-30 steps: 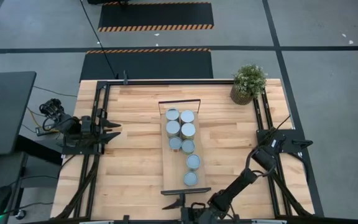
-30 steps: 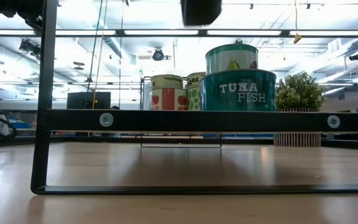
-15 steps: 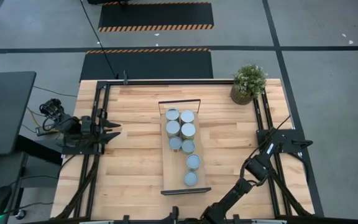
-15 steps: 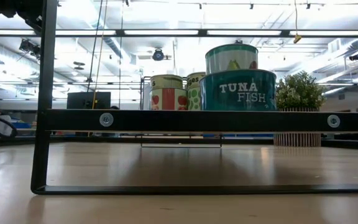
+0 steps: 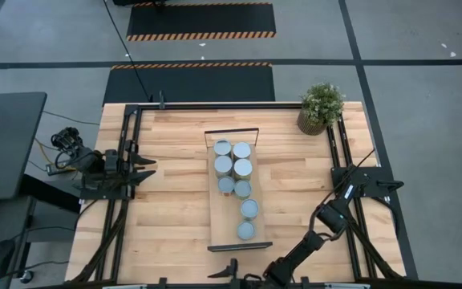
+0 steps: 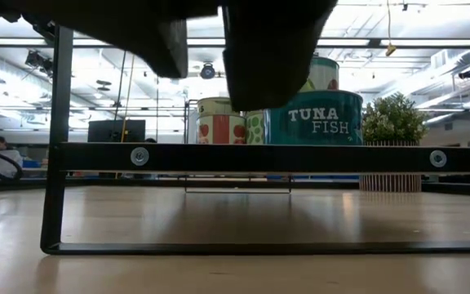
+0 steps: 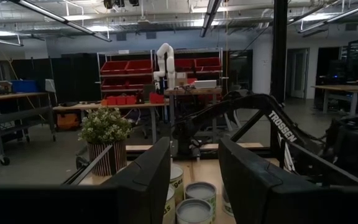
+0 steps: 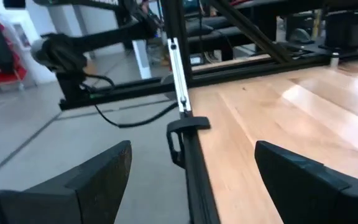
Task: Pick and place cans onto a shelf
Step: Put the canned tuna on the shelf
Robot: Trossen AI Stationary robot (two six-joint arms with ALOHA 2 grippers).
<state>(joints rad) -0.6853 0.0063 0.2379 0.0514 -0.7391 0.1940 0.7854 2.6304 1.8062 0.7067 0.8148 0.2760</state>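
**Cans all lined up on the shelf, right arm hanging around the near edge**

While the left gripper (image 5: 147,167) sits parked over by the left side of the table (image 5: 167,209), the right gripper (image 5: 235,271) is down at the near table edge, just in front of the shelf's (image 5: 215,225) near end. Its fingers (image 8: 303,180) are spread wide with nothing between them; the right wrist view just shows bare wood and the black table frame (image 8: 188,155) in the gap. In the low view it fills the top as a big dark blur.

Left gripper's fingers (image 7: 145,180) are partly apart with nothing held. Through the gap you can see a couple of cans, with the potted plant (image 5: 320,107) outside it to the left.

From above, eight cans (image 5: 233,164) stand upright on the shelf: pairs side by side at the far end, then singles trailing toward the near end. The low view shows the nearest one labelled "TUNA FISH" (image 6: 325,118), with red and green labelled ones (image 6: 219,122) behind it. Plant is at the far right corner, well apart from the shelf.
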